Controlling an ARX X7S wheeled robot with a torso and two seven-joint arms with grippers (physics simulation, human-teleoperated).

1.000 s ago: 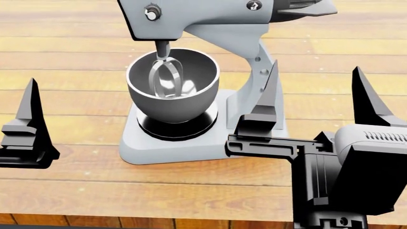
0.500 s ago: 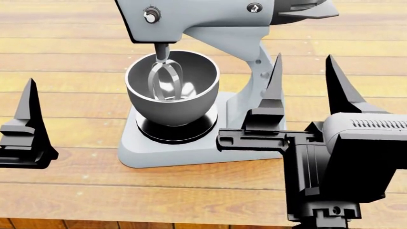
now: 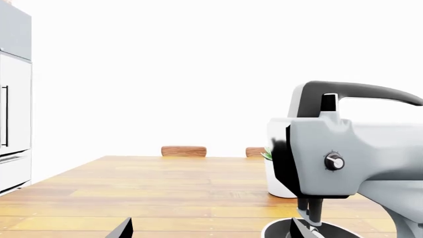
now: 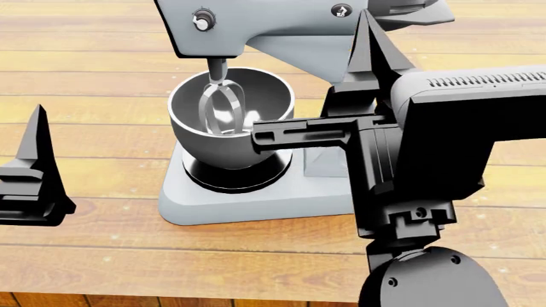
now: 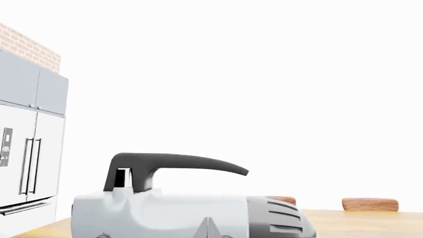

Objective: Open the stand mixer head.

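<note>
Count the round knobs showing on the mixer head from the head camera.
2. One knob sits near the front end of the stand mixer head, above the beater; the other knob sits further back. Any on the far side are hidden.

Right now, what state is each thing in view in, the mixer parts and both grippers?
stand mixer head: down, beater inside the bowl, not opened.
steel bowl: seated on the base, upright.
right gripper: raised beside the head's rear; whether its fingers are open cannot be told.
left gripper: off to the side over the table, holding nothing.
</note>
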